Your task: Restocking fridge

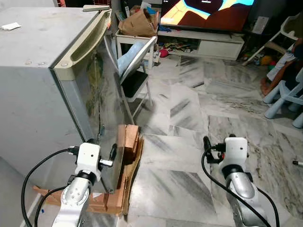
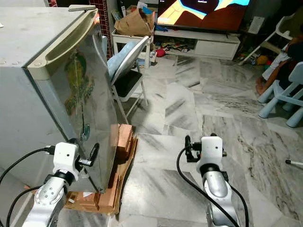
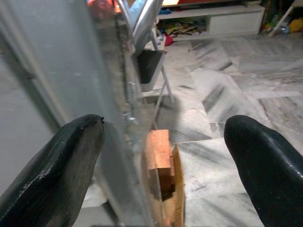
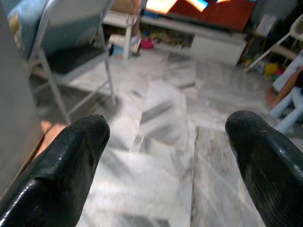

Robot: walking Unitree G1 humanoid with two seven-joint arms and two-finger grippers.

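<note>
Small grey metal fridge [image 2: 28, 56] stands on a low stack of orange-brown wooden blocks [image 1: 124, 165], at the robot's left. Its door [image 2: 90, 109], with a cream handle strip along the top and a faded green sticker on the face, looks shut or nearly so; the seam is hard to read.

Left gripper [image 3: 161, 156] is at the door's lower free edge, fingers spread wide. In the left wrist view the edge runs between them, one finger [image 3: 57, 165] against the fridge side, the other well out over the floor. Nothing gripped.

Right gripper [image 4: 165, 151] hangs over grey-veined marble floor [image 1: 189, 118], fingers also apart and holding nothing. No stock item to load can be made out.

Judged step: opening the door. To do it well, the left gripper should hook one finger behind the door lip, not pinch, then draw outward along the hinge arc. Pull slowly; the fridge sits on loose blocks and may shift. A folding metal chair [image 1: 135, 71] stands just beyond the door's swing.
</note>
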